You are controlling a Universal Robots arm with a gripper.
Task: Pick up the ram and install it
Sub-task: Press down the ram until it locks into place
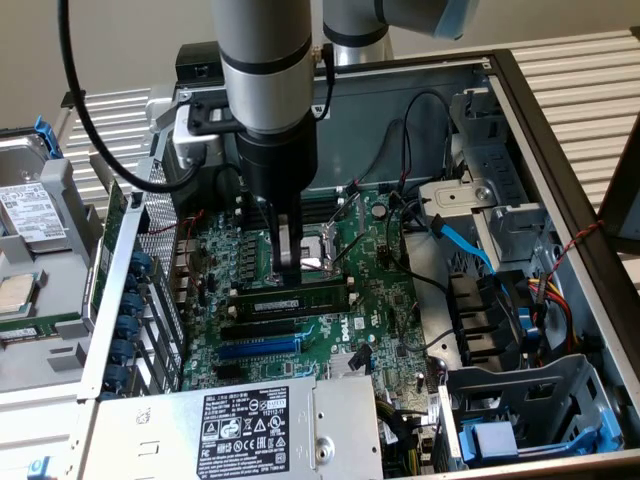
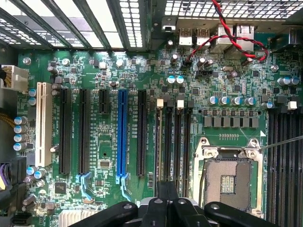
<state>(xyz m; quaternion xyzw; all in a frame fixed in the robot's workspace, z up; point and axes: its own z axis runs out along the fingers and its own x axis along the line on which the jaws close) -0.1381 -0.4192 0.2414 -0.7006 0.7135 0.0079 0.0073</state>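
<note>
open metal computer case (image 1: 560, 150) on a slatted surface, green motherboard (image 1: 390, 300) lying flat inside. one arm, one gripper (image 1: 284, 268), its fingers pressed shut, tips down on the one ram (image 1: 300, 297), a thin green stick seated along a slot beside the square cpu socket (image 2: 230, 178). one blue expansion slot (image 2: 122, 137), several long black plastic ones.

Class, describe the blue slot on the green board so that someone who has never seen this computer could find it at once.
Start at the open computer case and look down at the green board on its floor. Among the row of long parallel slots between the silver power box and the square chip socket lies the blue slot. Its neighbours are black; it alone is bright blue.
</note>
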